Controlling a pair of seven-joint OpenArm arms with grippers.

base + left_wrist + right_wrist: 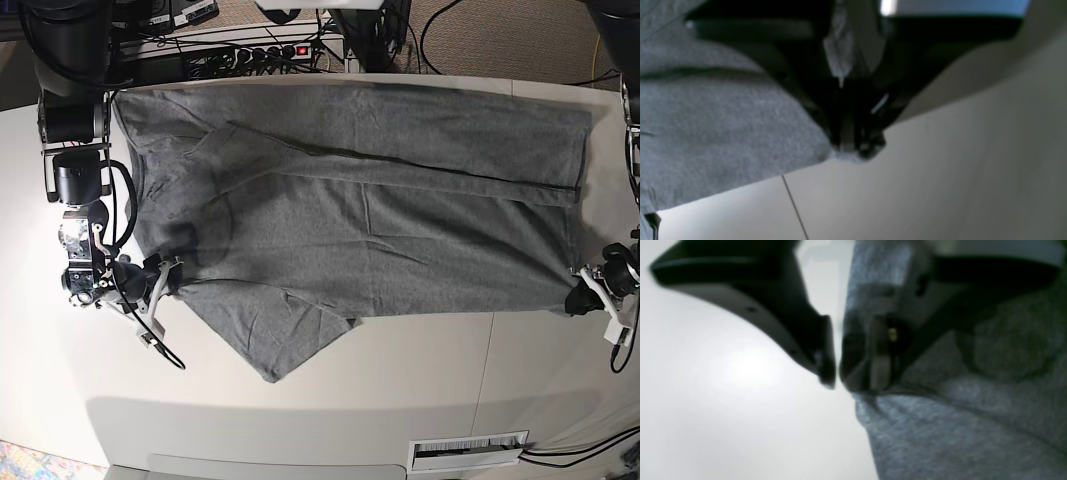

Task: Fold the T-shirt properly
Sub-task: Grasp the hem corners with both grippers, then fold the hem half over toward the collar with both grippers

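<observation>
Base view: left gripper [578, 298] is clamped on the T-shirt [350, 200] hem corner; right gripper [836, 373], nearly together at the shoulder edge, should pinch fully before lifting.

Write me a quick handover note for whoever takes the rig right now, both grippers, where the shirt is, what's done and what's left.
Left gripper: shut on the T-shirt's hem corner, at the table edge side.
Right gripper: jaws nearly together at the shirt's shoulder edge; a grip cannot be confirmed.
T-shirt: spread flat across the table, one sleeve sticking out toward the near edge.
Done: shirt laid out, one long edge already turned in.
Left: secure the right grip, then make the remaining folds.
</observation>
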